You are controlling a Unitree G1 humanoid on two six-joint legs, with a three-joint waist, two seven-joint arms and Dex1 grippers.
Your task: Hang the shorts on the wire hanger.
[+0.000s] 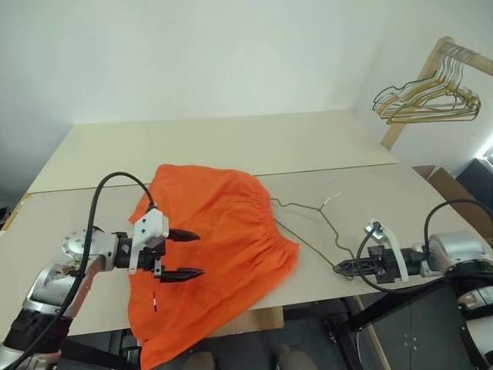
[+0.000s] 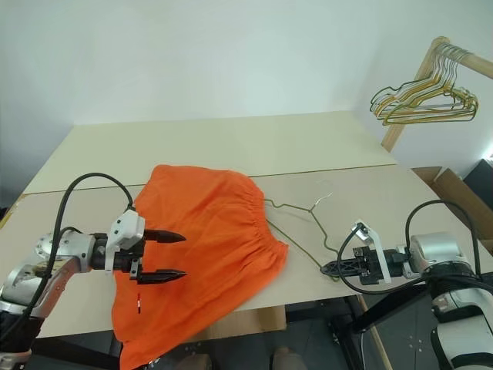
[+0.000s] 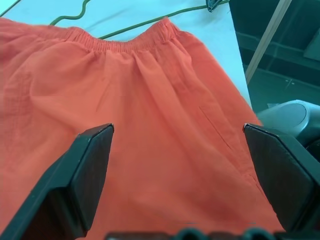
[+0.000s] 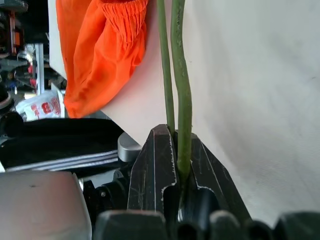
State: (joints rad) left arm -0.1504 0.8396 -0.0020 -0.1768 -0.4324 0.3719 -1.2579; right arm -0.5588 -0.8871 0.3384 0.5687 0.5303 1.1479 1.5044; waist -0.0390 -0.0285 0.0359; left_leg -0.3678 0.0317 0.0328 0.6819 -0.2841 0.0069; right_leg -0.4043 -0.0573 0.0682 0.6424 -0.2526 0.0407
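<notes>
**Hanger pinched at one corner, shorts spread on the table**

From the head views, the shorts [image 1: 212,250] lie flat on the pale table [image 1: 231,142], their lower edge drooping over the table's near edge. The wire hanger [image 1: 312,218] rests on the table just beside the shorts' gathered waistband, its hook pointing away from the near edge. The left gripper [image 1: 185,253] hovers over the shorts with its two black fingers spread wide — nothing between them. The right gripper [image 1: 344,267] sits at the table's near edge, on the far side of the hanger from the shorts, fingers pressed together on the hanger's end corner. Beyond the table's far right corner, a cluster of gold and grey hangers [image 1: 426,99] hangs from a wooden rack [image 1: 420,81].

In the left wrist view, the spread fingers [image 3: 82,175] frame the orange cloth, with the waistband and a stretch of the hanger's wire past it.

In the right wrist view, the fingers [image 4: 155,175] are shut on the green-grey wire — two strands run from the grip along the table towards the shorts.
</notes>
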